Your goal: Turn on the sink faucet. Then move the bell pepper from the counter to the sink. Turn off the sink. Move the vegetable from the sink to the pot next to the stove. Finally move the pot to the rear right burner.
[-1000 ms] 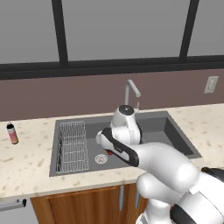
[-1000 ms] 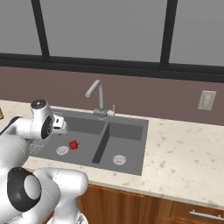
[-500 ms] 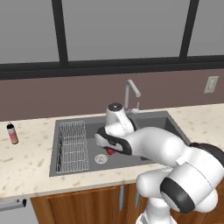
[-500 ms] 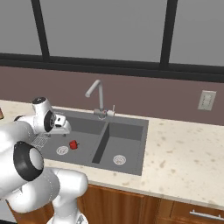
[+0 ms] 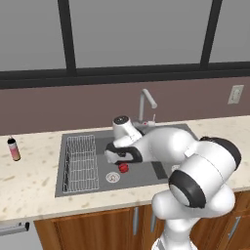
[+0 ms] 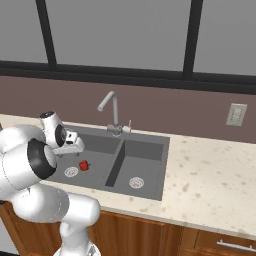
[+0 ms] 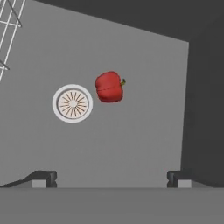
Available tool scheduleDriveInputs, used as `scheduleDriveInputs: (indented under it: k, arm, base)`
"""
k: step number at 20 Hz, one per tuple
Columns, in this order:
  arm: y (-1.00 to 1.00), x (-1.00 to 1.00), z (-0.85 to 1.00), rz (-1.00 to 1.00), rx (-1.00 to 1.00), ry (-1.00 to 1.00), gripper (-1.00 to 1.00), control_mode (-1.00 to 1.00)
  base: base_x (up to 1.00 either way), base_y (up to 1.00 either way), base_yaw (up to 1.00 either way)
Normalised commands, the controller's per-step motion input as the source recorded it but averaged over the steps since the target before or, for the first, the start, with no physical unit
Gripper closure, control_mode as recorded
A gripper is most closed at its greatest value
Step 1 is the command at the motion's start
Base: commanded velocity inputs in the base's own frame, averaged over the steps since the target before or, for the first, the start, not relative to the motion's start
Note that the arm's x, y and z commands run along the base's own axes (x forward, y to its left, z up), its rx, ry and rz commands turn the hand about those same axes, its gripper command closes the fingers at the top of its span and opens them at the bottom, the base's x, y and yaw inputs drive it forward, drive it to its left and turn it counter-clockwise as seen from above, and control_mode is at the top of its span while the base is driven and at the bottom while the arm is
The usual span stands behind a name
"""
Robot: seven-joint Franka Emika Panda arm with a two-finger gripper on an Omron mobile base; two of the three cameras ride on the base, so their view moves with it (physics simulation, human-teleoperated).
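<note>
The red pepper (image 7: 109,86) lies on the floor of the sink (image 5: 161,168), in the left basin, just beside the round silver drain (image 7: 72,103) (touching or a hair apart, I cannot tell). A wire rack (image 5: 80,162) fills the basin's far left. The gripper (image 7: 112,177) hangs above the pepper with its jaws spread wide and nothing between them. Speckled beige counter (image 6: 215,172) surrounds the sink; the tap (image 6: 111,106) stands behind it, under a brown wall and dark-framed windows. A small bottle (image 5: 13,149) stands on the counter, well left.

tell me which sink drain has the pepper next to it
The left basin's drain, beside the wire rack; the pepper lies just beside it. The right basin's drain has nothing near it.
</note>
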Motion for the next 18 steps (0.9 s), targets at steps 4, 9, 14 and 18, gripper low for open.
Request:
scheduleDriveInputs:
  k: [4, 9, 14, 18]
  arm:
    - [0.0, 0.13, -0.32, 0.0, 0.0, 0.0, -1.0, -1.0]
    - [0.0, 0.23, -0.32, 0.0, 0.0, 0.0, -1.0, -1.0]
    - [0.0, 0.37, -0.27, 0.0, 0.0, 0.0, -1.0, -1.0]
    - [0.0, 0.38, -0.21, 0.0, 0.0, 0.0, -1.0, -1.0]
  base:
    - [0.0, 0.0, 0.0]
    - [0.0, 0.0, 0.0]
    - [0.0, 0.0, 0.0]
    - [0.0, 0.0, 0.0]
